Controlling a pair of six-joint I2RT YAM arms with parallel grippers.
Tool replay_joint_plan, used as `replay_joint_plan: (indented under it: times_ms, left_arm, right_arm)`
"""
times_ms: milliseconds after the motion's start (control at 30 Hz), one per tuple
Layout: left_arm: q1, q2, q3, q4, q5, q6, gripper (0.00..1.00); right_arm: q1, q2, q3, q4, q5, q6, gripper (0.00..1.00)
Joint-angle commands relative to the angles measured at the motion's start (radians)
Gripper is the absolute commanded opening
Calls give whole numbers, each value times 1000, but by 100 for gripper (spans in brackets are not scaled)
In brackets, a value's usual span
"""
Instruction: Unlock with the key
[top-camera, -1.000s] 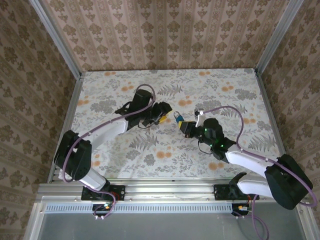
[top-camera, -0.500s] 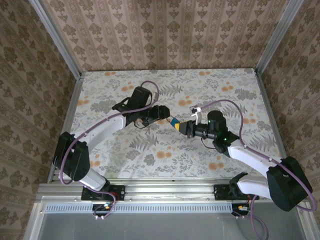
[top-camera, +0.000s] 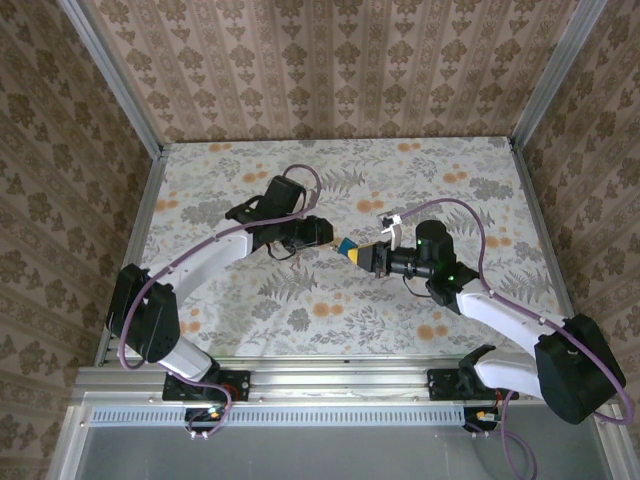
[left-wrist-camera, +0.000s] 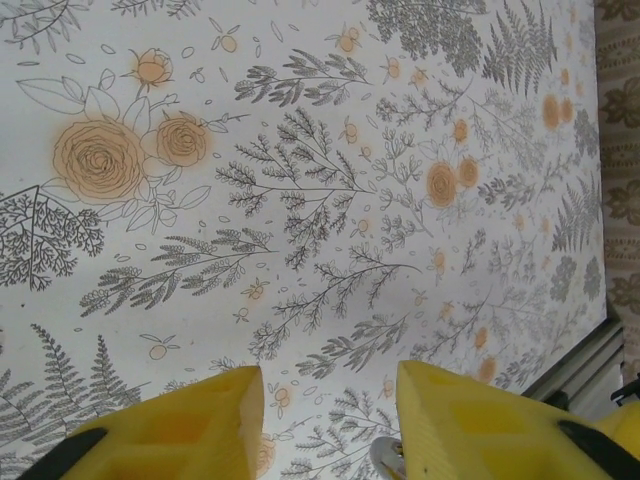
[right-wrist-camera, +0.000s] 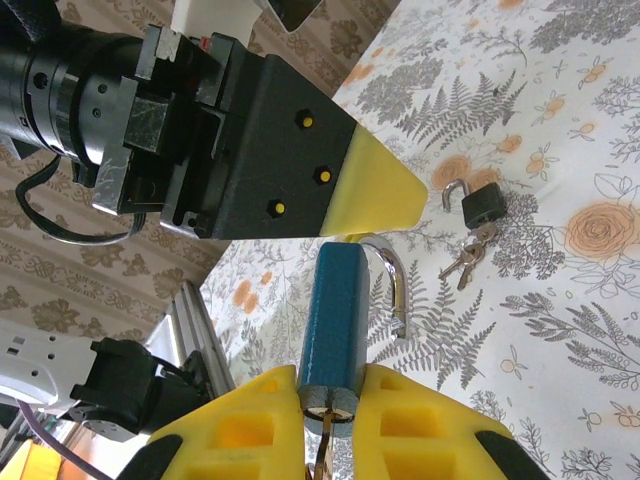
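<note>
My right gripper (right-wrist-camera: 330, 385) is shut on the lower end of a small blue padlock (right-wrist-camera: 340, 300) and holds it in the air over the table's middle (top-camera: 347, 245). The silver shackle (right-wrist-camera: 395, 285) stands swung open beside the lock's body. A thin metal blade, the key (right-wrist-camera: 326, 445), pokes from the lock's bottom between my yellow fingers. My left gripper (left-wrist-camera: 330, 385) faces it from the left (top-camera: 335, 240) with its jaws apart. A bit of the shackle (left-wrist-camera: 385, 460) shows beside its right finger (left-wrist-camera: 470, 420), and one yellow fingertip (right-wrist-camera: 375, 195) reaches the shackle's top.
A small black squarish piece with a silver loop (right-wrist-camera: 483, 205) lies on the flowered tabletop (right-wrist-camera: 560, 300) past the padlock, with two small metal keys (right-wrist-camera: 465, 262) beside it. An aluminium rail (right-wrist-camera: 195, 310) edges the table, and patterned walls (top-camera: 330, 60) close it in.
My left gripper stayed near the padlock's shackle end and its jaws narrowed. My right arm stretched out flatter, bringing the padlock level towards the left gripper.
</note>
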Motion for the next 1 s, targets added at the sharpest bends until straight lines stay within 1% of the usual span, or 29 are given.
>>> replay_joint_plan:
  times_ms: [0, 33, 100, 200, 267, 333, 400, 467, 600, 733, 833, 967]
  left_arm:
    - [-3, -1, -5, -31, -3, 8, 29]
    - [-3, -2, -7, -31, -3, 6, 28]
    - [-2, -7, -15, -33, -15, 0, 30]
    - [6, -31, -29, -39, -54, -21, 36]
    - [23, -68, -58, -34, -100, -56, 38]
    - [48, -120, -108, -14, -149, -105, 44]
    - [73, -180, -170, 33, -164, -144, 45]
    - [86, -233, -221, 80, -165, -166, 47]
    - [86, -297, -262, 123, -163, -173, 50]
    - [86, -341, -296, 168, -147, -191, 52]
    - [84, -351, -298, 176, -138, -197, 52]
    - [70, -355, -313, 240, -113, -214, 53]
  right_arm:
    - [-12, -33, 5, 51, 31, -18, 0]
    - [-13, -31, 5, 48, 45, -17, 0]
    - [-16, -23, 5, 47, 56, -18, 0]
    - [-18, 6, 8, 42, 68, -8, 0]
    - [-19, 28, 5, 50, 86, 9, 0]
    - [-19, 50, 3, 58, 111, 28, 0]
    - [-19, 80, 4, 73, 129, 50, 0]
    - [-19, 122, 3, 105, 143, 79, 0]
    - [-19, 211, 16, 153, 191, 130, 0]
    - [-19, 343, 44, 229, 224, 198, 0]
    - [-18, 448, 75, 313, 211, 271, 0]
    - [-5, 565, 103, 441, 192, 359, 0]
